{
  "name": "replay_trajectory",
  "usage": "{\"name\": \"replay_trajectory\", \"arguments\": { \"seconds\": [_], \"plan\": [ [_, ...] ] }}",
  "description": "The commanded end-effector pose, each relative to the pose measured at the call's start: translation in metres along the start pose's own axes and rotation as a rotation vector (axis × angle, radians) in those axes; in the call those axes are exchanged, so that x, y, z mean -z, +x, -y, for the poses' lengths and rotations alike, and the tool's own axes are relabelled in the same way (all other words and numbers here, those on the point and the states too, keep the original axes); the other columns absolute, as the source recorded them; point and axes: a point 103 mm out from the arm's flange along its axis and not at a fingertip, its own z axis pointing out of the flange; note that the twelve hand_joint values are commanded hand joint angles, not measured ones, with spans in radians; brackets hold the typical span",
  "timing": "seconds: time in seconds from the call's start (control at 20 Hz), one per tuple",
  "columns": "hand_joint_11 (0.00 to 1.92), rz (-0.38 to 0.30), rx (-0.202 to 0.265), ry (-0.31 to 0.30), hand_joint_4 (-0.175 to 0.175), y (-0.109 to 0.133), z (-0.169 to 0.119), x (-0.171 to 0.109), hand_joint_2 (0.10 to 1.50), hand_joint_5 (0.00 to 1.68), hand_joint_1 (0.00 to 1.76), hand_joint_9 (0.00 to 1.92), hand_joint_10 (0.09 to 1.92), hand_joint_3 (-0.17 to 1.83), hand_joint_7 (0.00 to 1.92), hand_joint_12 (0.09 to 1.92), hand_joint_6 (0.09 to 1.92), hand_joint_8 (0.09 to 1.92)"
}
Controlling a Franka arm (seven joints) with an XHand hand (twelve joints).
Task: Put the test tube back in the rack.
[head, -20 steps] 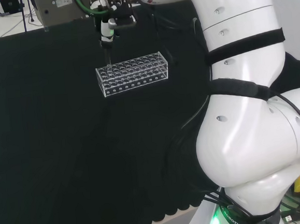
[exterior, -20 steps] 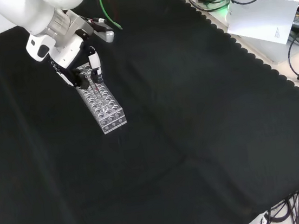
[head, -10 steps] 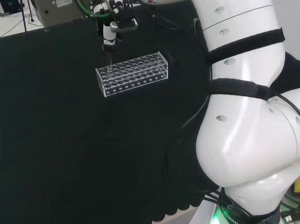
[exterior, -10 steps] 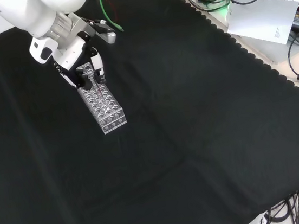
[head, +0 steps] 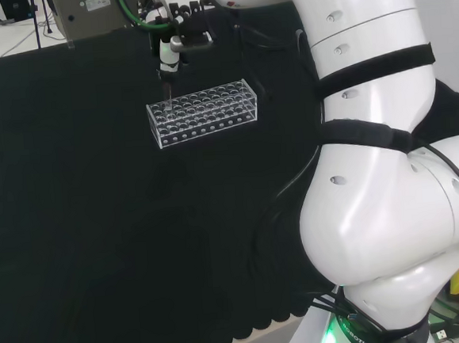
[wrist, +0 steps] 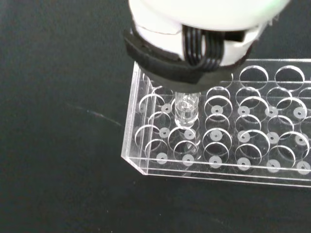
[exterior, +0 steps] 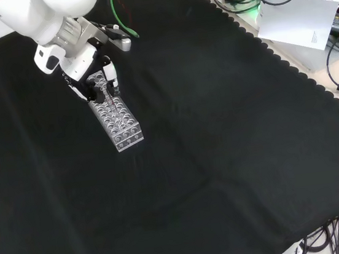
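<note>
Hand [head: 173, 42] pinching the test tube [wrist: 185, 108] has lowered a bit, tube hanging over the rack's [head: 202, 112] 9 o'clock end, not seated yet.

rack [wrist: 218, 141]: clear glossy plastic | test tube [wrist: 186, 108]: clear, smooth, glassy | surface [exterior: 232, 131]: covered in matt black cloth | robot hand [head: 173, 42]: glossy white and black plastic

Bare cloth [exterior: 219, 127] lies open all round the rack [exterior: 115, 115], its holes unoccupied.

test tube [wrist: 186, 108] upper part hidden by hand [wrist: 194, 43], rack [wrist: 291, 145] cut off at edge
</note>
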Motion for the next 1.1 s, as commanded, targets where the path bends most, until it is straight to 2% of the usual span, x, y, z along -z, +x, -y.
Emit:
{"name": "replay_trajectory", "arguments": {
  "seconds": [0.05,0.35,0.8,1.1],
  "plan": [
    [1.22,0.012,0.005,0.016,-0.175,-0.001,-0.004,-0.005,0.62,1.34,1.43,1.43,0.19,0.63,1.40,0.91,0.50,0.66],
    [1.22,0.024,0.014,0.028,-0.175,0.011,-0.014,-0.018,0.62,1.34,1.43,1.43,0.18,0.63,1.40,0.91,0.50,0.66],
    [1.21,0.010,0.023,0.036,-0.175,0.010,-0.015,-0.020,0.62,1.34,1.43,1.43,0.18,0.63,1.40,0.91,0.50,0.66],
    [1.21,0.010,0.023,0.050,-0.175,0.017,-0.018,-0.039,0.62,1.34,1.43,1.43,0.18,0.63,1.40,0.91,0.50,0.66]
  ]
}}
